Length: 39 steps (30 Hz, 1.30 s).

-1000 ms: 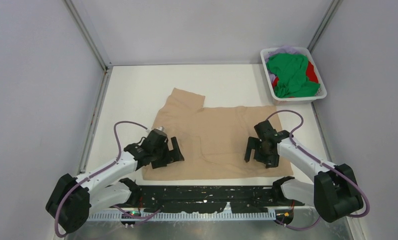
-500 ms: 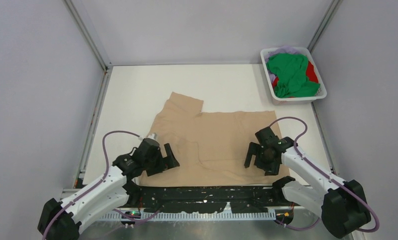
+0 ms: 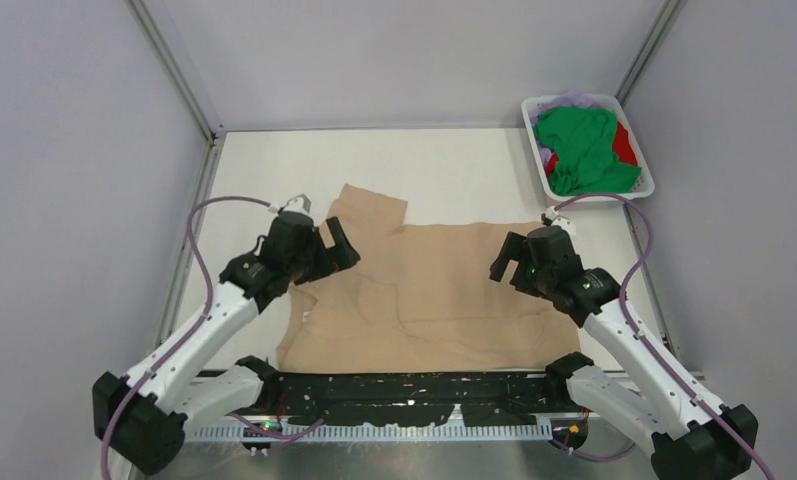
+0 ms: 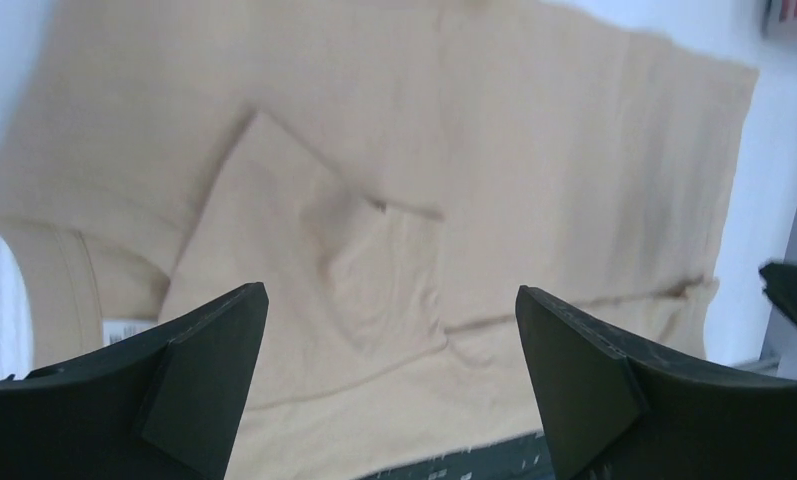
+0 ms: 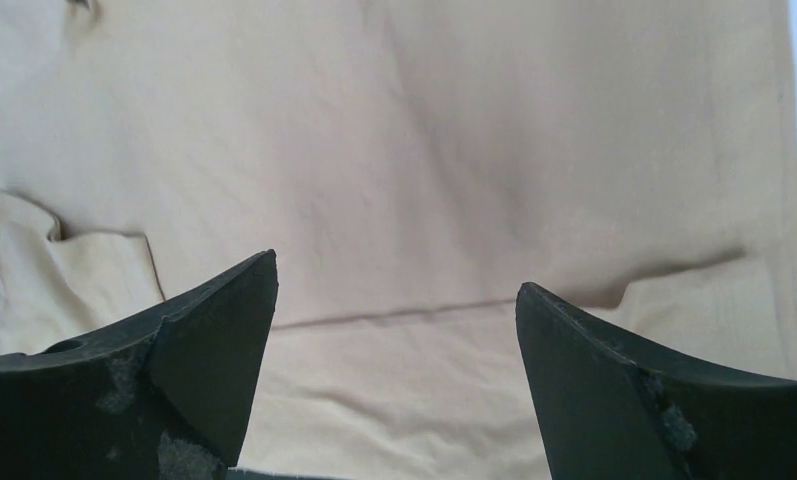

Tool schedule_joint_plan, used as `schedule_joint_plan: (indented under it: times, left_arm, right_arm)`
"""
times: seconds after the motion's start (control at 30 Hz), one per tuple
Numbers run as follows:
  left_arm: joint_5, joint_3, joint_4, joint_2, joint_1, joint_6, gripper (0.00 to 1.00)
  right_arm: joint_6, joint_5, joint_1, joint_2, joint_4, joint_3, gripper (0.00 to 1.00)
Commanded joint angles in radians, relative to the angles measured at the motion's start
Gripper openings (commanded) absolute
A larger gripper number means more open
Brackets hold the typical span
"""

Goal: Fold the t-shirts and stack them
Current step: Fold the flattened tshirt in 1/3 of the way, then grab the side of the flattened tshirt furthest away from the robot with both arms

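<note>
The beige-tan t-shirt (image 3: pixel 444 290) lies spread flat on the white table (image 3: pixel 274 170), its near hem at the table's front edge and one sleeve (image 3: pixel 372 207) pointing to the far side. A flap of it lies folded over near the middle left (image 4: pixel 304 250). My left gripper (image 3: pixel 326 252) hovers open and empty above the shirt's left part (image 4: pixel 389 385). My right gripper (image 3: pixel 512 268) hovers open and empty above the shirt's right part (image 5: pixel 394 375). The shirt fills the right wrist view (image 5: pixel 424 150). Green (image 3: pixel 579 145), red (image 3: pixel 624 143) and lilac (image 3: pixel 572 100) shirts lie heaped in the basket.
The white slatted basket (image 3: pixel 646 186) stands at the far right corner. Grey walls with metal posts (image 3: pixel 179 75) enclose the table on three sides. A black perforated rail (image 3: pixel 414 390) runs along the near edge between the arm bases.
The beige shirt slid a little toward the near edge while both grippers were low on its near part. Both grippers have since lifted off it and moved toward the far side, open.
</note>
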State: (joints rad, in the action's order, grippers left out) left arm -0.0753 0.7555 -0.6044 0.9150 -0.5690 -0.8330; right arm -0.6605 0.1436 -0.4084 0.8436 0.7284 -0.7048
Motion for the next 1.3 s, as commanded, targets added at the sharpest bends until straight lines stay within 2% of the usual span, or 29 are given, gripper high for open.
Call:
schedule_joint_plan:
  times: [0.0,0.13,0.17,0.37,0.5,0.57,0.63,0.73,0.93,1.27]
  left_arm:
    - [0.068,0.174,0.144,0.232,0.162,0.154,1.0]
    - [0.146,0.473,0.114,0.561,0.263,0.312,0.99]
    - [0.163,0.599,0.077,0.642,0.278,0.345,1.0]
    - [0.118,1.106,-0.092,1.106,0.309,0.541,1.0]
    - [0.139,1.465,-0.248,1.366,0.34,0.566,1.0]
    - [0.209,1.57,-0.262,1.467,0.364,0.531,0.99]
    - [0.303,1.607,-0.234,1.528,0.386,0.486,1.0]
    - [0.345,1.581,-0.176,1.574,0.406,0.396,1.0]
    - [0.462,1.575,-0.152,1.626,0.411,0.303,1.0]
    - [0.508,1.533,-0.258,1.601,0.402,0.375,0.99]
  right_arm:
    - [0.043,0.139,0.016,-0.01,-0.119,-0.034,0.95]
    - [0.083,0.122,0.066,0.013,-0.213,-0.011,0.95]
    - [0.089,0.103,0.09,0.018,-0.243,-0.005,0.95]
    - [0.135,-0.012,0.242,0.068,-0.296,0.019,0.95]
    - [0.138,-0.086,0.299,0.103,-0.319,0.046,0.96]
    - [0.14,-0.124,0.312,0.129,-0.337,0.057,0.95]
    - [0.141,-0.176,0.32,0.148,-0.345,0.062,0.95]
    - [0.145,-0.199,0.328,0.166,-0.348,0.061,0.96]
    - [0.159,-0.159,0.338,0.161,-0.341,0.075,0.96]
    - [0.176,-0.148,0.356,0.146,-0.339,0.079,0.95]
